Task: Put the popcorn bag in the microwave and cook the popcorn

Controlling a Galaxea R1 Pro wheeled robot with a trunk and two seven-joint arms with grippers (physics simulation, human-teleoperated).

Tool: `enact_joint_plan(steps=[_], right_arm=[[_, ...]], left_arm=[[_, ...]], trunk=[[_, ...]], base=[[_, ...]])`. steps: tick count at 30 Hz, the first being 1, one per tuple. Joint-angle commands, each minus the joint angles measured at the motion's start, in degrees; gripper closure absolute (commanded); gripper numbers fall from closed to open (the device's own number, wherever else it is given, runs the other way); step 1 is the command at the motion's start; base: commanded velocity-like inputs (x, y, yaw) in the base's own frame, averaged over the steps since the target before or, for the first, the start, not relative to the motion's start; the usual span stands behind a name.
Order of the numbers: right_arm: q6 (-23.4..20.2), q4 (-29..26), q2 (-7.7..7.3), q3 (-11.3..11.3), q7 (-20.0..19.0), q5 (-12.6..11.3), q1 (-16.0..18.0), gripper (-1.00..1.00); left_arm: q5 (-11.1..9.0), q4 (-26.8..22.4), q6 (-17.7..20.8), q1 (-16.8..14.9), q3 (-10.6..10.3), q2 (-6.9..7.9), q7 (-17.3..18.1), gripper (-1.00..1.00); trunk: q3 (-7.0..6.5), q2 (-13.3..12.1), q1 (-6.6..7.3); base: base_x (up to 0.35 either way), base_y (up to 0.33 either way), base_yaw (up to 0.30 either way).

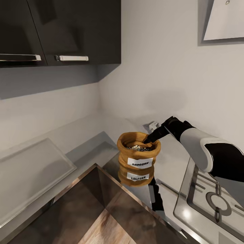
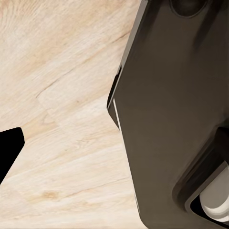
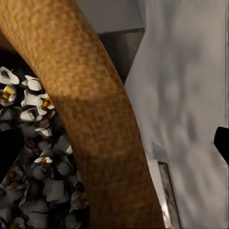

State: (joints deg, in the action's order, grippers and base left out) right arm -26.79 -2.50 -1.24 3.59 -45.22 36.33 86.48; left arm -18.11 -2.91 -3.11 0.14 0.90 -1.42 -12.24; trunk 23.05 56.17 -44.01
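Note:
The popcorn bag (image 1: 138, 159), a tan sack with a white POPCORN label, stands upright on the shiny steel countertop (image 1: 84, 149) near the corner of the walls. Pale popcorn (image 1: 139, 147) fills its mouth. My right gripper (image 1: 149, 138) reaches down at the bag's far rim. In the right wrist view the rolled rim (image 3: 95, 119) runs between the two wide-apart fingers, one over the popcorn (image 3: 38, 143), the other outside the bag; the gripper is open. My left gripper (image 2: 114, 148) hangs low over wooden floor, open and empty. The microwave is out of view.
The gas hob (image 1: 217, 200) lies right of the bag, under my right arm. Dark wall cabinets (image 1: 67, 30) hang at upper left, the white extractor hood (image 1: 223, 20) at upper right. A flat pale panel (image 1: 30, 169) lies on the counter's left. A wall socket (image 1: 153, 125) sits behind the bag.

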Motion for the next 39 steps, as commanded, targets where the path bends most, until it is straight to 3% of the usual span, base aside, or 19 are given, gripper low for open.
enact_joint_plan(steps=[1,7,23,25,29,33,34,39], right_arm=[[0.9,-0.1,-0.05,0.3,-0.2,-0.4,0.0,-1.0],[4.5,-0.1,-0.2,0.3,0.0,-0.6,-0.8,-1.0],[4.8,0.0,-0.5,0.2,-0.6,-0.8,-1.2,-1.0],[5.1,0.0,-0.55,0.1,-0.7,-1.9,-1.2,-1.0],[7.3,0.0,-0.68,0.1,-0.9,-6.9,-2.1,-1.0],[7.6,0.0,-0.66,0.1,-0.7,-7.3,-2.2,-1.0],[7.6,0.0,-0.64,0.1,-0.7,-7.3,-2.2,1.0],[7.5,-0.1,-0.69,0.1,-0.9,-7.2,-2.2,1.0]], left_arm=[[-0.3,-0.1,-0.1,0.0,0.1,-0.02,-0.1,-1.0],[-0.3,-0.1,-0.1,0.0,0.1,0.01,-0.1,-1.0],[-0.3,-0.1,-0.1,0.0,0.1,0.0,-0.1,-1.0],[-0.3,-0.1,-0.1,0.0,0.1,0.0,-0.1,-1.0],[-0.3,-0.1,-0.1,0.0,0.1,0.0,-0.1,-1.0],[-0.3,-0.1,-0.1,0.0,0.1,-0.02,-0.1,-1.0],[-0.3,-0.1,-0.1,0.0,0.1,0.0,-0.1,-1.0],[-0.3,-0.1,-0.1,0.0,0.1,0.0,-0.1,-1.0]], trunk=[[0.06,0.0,0.0],[0.06,0.0,0.0],[0.06,0.0,0.0],[0.06,0.0,0.0],[0.06,0.0,0.0],[0.06,0.0,0.0],[0.06,0.0,0.0],[0.06,0.0,0.0]], base=[[0.0,0.0,0.0],[0.0,0.0,0.0],[0.0,0.0,0.0],[0.0,0.0,0.0],[0.0,0.0,0.0],[0.0,0.0,0.0],[0.0,0.0,0.0],[0.0,0.0,0.0]])
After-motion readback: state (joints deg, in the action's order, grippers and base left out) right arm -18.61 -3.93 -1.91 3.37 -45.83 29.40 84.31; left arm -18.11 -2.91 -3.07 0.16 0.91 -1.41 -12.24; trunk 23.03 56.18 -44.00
